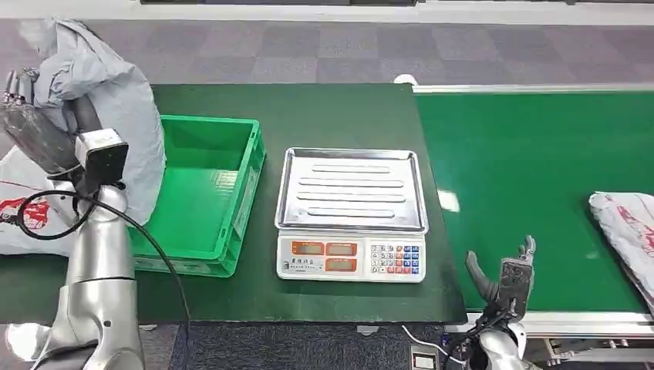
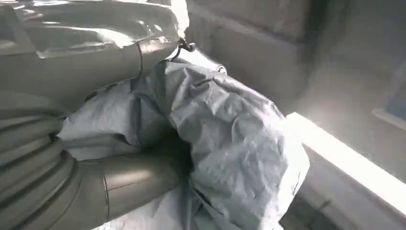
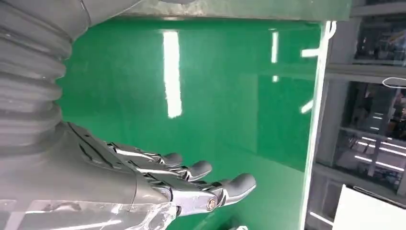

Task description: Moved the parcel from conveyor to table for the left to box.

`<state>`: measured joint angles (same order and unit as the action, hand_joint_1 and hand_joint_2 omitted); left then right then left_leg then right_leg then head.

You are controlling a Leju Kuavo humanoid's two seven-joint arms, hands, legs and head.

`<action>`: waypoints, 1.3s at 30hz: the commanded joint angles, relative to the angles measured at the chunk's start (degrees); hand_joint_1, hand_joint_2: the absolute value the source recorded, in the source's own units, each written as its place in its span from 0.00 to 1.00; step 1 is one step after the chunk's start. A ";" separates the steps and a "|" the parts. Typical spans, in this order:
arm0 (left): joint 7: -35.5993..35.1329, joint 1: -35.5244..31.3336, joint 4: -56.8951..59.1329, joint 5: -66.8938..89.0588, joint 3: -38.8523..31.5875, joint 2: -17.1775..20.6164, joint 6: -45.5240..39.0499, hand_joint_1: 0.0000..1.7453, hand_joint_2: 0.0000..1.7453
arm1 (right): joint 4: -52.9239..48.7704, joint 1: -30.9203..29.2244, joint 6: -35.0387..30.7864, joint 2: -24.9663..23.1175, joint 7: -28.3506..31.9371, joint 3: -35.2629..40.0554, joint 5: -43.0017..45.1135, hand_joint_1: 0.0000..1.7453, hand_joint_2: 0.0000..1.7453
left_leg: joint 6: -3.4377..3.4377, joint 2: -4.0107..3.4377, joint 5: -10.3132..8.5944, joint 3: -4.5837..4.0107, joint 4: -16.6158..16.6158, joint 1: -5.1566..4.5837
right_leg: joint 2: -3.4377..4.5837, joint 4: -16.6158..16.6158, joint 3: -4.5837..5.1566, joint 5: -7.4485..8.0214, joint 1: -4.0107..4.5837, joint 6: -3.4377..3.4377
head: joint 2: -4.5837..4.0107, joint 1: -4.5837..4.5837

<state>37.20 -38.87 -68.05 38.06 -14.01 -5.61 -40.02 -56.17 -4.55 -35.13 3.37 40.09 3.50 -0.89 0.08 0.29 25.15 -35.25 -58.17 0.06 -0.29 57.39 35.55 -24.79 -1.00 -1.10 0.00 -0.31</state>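
Observation:
A crumpled grey parcel bag (image 1: 108, 100) hangs at the far left, over the left edge of the green crate (image 1: 202, 196). My left hand (image 1: 27, 108) grips it from the left, raised above the table. In the left wrist view the grey parcel bag (image 2: 230, 143) bulges between my thumb and fingers (image 2: 129, 179). My right hand (image 1: 505, 281) hovers open with fingers spread at the near edge of the conveyor (image 1: 532, 185). Its fingers (image 3: 191, 177) hold nothing above the green belt (image 3: 215, 86).
A scale with a steel tray (image 1: 351, 189) stands mid-table, right of the crate. Another white parcel with red print (image 1: 628, 223) lies at the conveyor's right edge. A white bag with red print (image 1: 19, 204) lies left of the crate, behind my left arm.

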 commanded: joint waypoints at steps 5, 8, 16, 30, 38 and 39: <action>-13.97 -8.87 48.93 0.16 4.32 8.33 27.44 1.00 1.00 | -1.21 0.87 2.44 -0.42 -0.09 -0.71 -2.28 0.00 1.00 | 0.06 -0.06 -0.02 0.33 0.10 0.01 | 0.06 -0.07 -0.25 0.00 0.01 0.08 | 0.00 0.00; -16.00 -9.27 47.13 1.31 5.84 8.31 26.71 1.00 1.00 | -1.26 -0.01 3.15 -1.23 -0.09 -1.50 -3.52 0.00 1.00 | 0.09 -0.18 0.01 0.24 0.04 0.09 | 0.23 -0.08 -0.15 0.04 0.10 0.13 | 0.00 0.02; -27.67 -10.38 50.38 7.41 12.08 9.09 36.34 1.00 1.00 | -3.38 1.74 4.58 -1.75 -0.56 -3.73 -5.20 0.00 1.00 | 0.13 -0.25 0.07 0.34 0.08 0.04 | 0.27 -0.06 -0.22 0.04 0.04 0.15 | 0.00 0.00; -25.47 -10.21 48.30 7.87 11.06 8.48 27.81 0.00 1.00 | -4.63 3.06 5.55 -2.02 -0.20 -4.15 -6.31 0.00 1.00 | 0.13 -0.41 0.09 0.38 0.07 0.06 | 0.40 -0.03 -0.19 0.04 0.05 0.14 | 0.00 0.00; -5.81 -1.71 36.21 -2.84 8.98 1.56 14.28 0.00 1.00 | -19.80 7.26 6.93 -2.49 -0.47 -2.00 -7.71 0.00 1.00 | 0.10 -0.30 0.07 0.33 0.08 -0.03 | 0.31 0.02 -0.13 0.00 -0.04 0.11 | 0.00 0.00; -6.23 -1.13 36.62 -1.98 10.58 1.32 13.63 0.00 1.00 | -21.89 7.66 5.83 -1.87 -1.27 -2.69 -8.76 0.00 1.00 | 0.11 -0.33 0.12 0.45 0.12 -0.01 | 0.34 -0.03 -0.26 -0.03 -0.01 0.14 | 0.00 0.00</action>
<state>22.51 -45.93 -25.84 39.86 -4.42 1.31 -23.63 -63.00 -0.04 -28.87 2.01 40.00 1.86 -8.66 0.19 -0.06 25.21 -35.04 -58.17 0.06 0.11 57.44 35.53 -24.73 -1.01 -1.02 0.00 -0.31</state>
